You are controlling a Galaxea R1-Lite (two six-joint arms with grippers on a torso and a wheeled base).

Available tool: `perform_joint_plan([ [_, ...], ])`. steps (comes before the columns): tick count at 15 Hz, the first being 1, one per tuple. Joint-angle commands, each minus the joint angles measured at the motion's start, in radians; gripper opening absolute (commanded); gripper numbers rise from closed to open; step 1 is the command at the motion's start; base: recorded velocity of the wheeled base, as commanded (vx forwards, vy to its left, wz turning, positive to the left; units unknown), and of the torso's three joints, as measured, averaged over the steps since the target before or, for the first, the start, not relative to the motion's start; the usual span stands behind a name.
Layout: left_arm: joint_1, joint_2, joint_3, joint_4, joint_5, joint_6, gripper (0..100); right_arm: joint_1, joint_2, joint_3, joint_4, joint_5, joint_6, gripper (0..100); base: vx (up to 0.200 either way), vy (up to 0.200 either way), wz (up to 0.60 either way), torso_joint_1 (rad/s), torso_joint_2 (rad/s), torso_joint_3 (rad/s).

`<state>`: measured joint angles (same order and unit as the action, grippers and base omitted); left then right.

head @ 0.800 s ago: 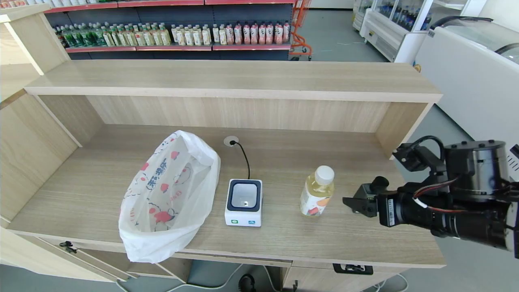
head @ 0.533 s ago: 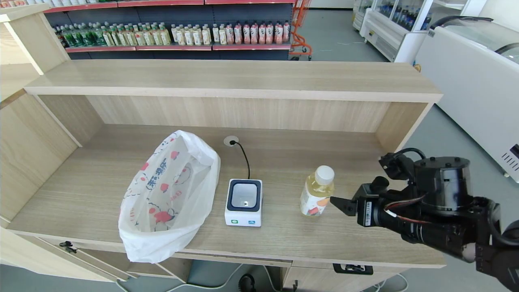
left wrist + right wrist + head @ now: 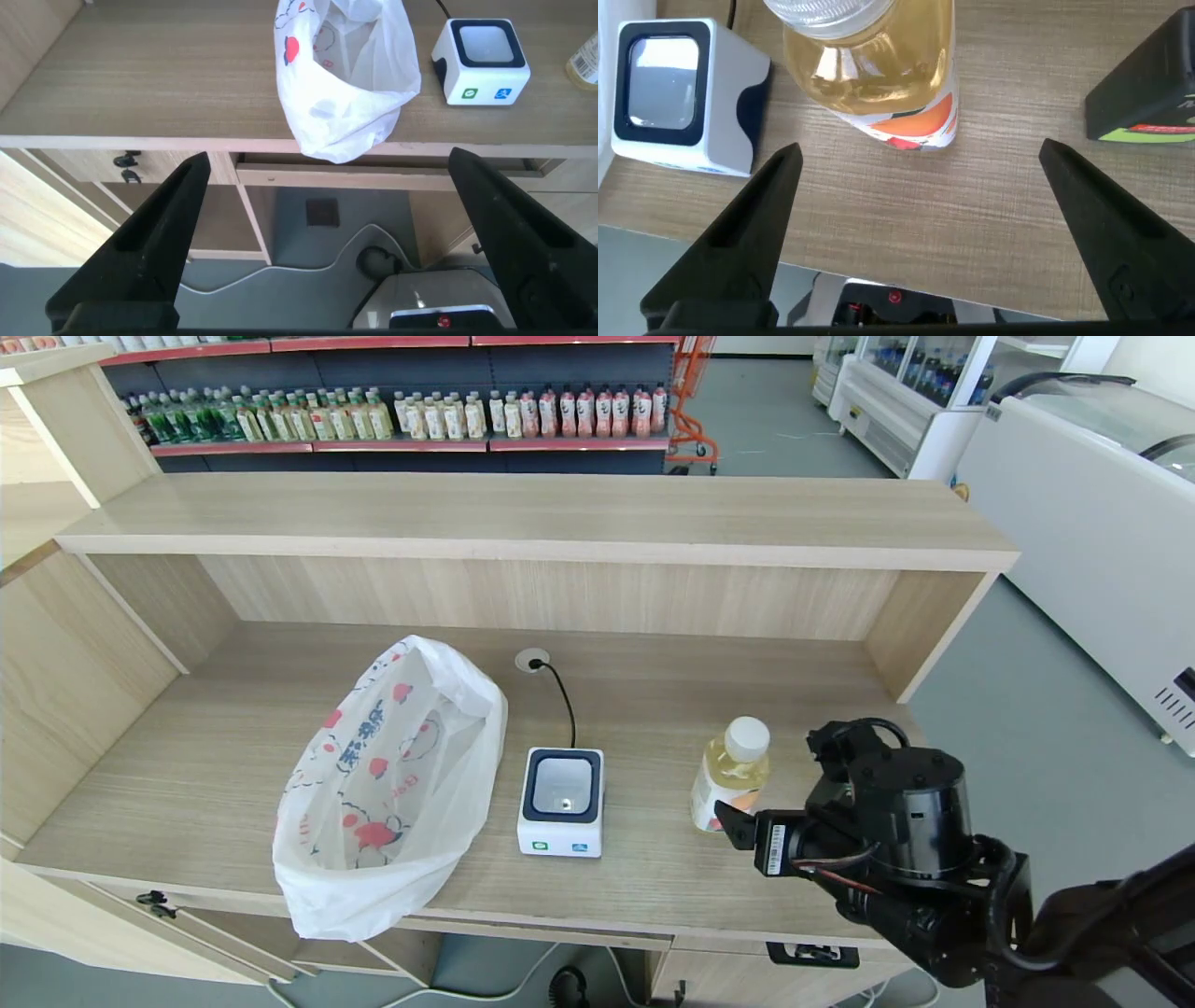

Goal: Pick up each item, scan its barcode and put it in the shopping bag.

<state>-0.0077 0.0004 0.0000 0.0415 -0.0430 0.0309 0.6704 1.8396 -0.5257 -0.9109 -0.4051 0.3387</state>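
Note:
A small bottle [image 3: 731, 775] of yellow drink with a white cap stands upright on the wooden counter [image 3: 233, 747], right of the white scanner [image 3: 561, 800]. The printed white shopping bag [image 3: 387, 784] lies open left of the scanner, sagging over the front edge. My right gripper [image 3: 733, 823] is open just to the right and front of the bottle, level with its upper part. In the right wrist view the bottle [image 3: 878, 65] stands ahead of the open gripper [image 3: 920, 233], beyond its fingertips. My left gripper [image 3: 327, 252] hangs open in front of and above the counter edge, facing the bag [image 3: 346, 75].
The scanner's black cable [image 3: 563, 700] runs back to a hole in the counter. A raised shelf [image 3: 532, 513] and side walls enclose the counter at the back. A dark block with a green strip [image 3: 1148, 93] rests on the counter near the bottle. Store shelves and freezers stand beyond.
My right arm has swung left and nearer the counter's front, bringing its open gripper up to the bottle. Bottle, scanner and bag have not moved.

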Motion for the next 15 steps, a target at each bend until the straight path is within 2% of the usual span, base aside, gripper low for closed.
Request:
perform_joint_plan([
  [1,0.000,0.000,0.000,0.000,0.000,0.000,100,0.005,0.081,-0.019,-0.039,-0.001,-0.004,100,0.000,0.000,0.00,0.000,0.00,0.000],
  [5,0.000,0.000,0.000,0.000,0.000,0.000,100,0.000,0.170,-0.068,-0.118,0.000,-0.060,100,0.000,0.000,0.00,0.000,0.00,0.000],
  [15,0.000,0.000,0.000,0.000,0.000,0.000,100,0.020,0.296,-0.224,-0.151,0.003,-0.121,100,0.000,0.000,0.00,0.000,0.00,0.000],
])
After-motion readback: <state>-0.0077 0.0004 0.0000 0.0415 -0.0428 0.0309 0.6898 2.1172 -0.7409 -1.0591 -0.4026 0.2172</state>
